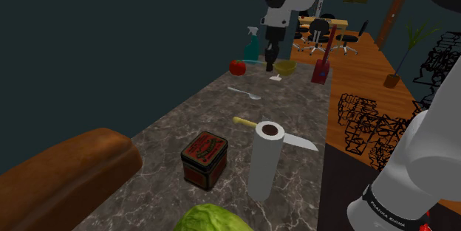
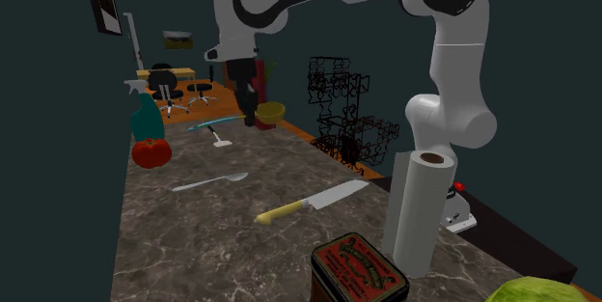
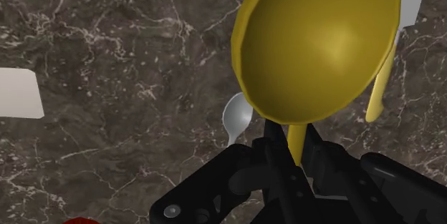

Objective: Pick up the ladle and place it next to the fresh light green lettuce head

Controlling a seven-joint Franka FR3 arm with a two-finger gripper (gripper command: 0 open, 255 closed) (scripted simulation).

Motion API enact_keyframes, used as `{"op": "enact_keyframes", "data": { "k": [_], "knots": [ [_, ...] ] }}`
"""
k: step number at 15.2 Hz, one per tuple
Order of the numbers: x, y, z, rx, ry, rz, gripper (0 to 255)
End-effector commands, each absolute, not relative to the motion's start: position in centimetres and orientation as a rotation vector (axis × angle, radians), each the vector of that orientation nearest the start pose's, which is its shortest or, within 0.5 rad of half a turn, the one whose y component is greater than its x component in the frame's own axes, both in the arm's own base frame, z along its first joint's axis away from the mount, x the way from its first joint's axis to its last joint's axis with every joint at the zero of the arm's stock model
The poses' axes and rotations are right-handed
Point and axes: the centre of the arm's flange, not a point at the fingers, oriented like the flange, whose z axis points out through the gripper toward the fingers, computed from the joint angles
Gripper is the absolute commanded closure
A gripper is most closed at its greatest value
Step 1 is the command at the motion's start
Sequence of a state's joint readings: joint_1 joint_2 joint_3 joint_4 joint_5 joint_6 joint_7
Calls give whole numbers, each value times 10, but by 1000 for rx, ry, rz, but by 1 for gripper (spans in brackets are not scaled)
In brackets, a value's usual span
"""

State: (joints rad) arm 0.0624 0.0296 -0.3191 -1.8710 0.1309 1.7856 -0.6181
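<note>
A ladle with a yellow-green bowl (image 1: 285, 66) hangs above the far end of the dark marble counter (image 1: 185, 126). My black gripper (image 1: 270, 58) is shut on its handle. In the second exterior view the gripper (image 2: 249, 107) holds the ladle bowl (image 2: 271, 111) out to its right, clear of the surface. In the wrist view the fingers (image 3: 276, 159) clasp the thin handle just below the round bowl (image 3: 319, 44). The light green lettuce head (image 1: 212, 218) lies at the near end of the counter, far from the gripper; it is also seen as lettuce (image 2: 540, 290).
Between ladle and lettuce lie a silver spoon (image 1: 245, 92), a yellow-handled knife (image 1: 284, 135), a paper towel roll (image 1: 266, 159) and a red tin (image 1: 204, 159). A tomato (image 1: 237, 66), spray bottle (image 1: 252, 45) and white spatula (image 1: 275, 79) sit near the gripper. A bread loaf (image 1: 59, 170) lies beside the tin.
</note>
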Motion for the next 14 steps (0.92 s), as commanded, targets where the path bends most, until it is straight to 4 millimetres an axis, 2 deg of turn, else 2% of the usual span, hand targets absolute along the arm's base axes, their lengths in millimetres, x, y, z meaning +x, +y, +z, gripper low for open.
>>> {"op": "enact_keyframes", "data": {
  "k": [1, 7, 14],
  "knots": [
    [542, -129, 495, -2947, -484, 80, 255],
    [541, -129, 523, -2947, -484, 80, 255],
    [506, -44, 523, -2947, -484, 80, 255]
  ]
}}
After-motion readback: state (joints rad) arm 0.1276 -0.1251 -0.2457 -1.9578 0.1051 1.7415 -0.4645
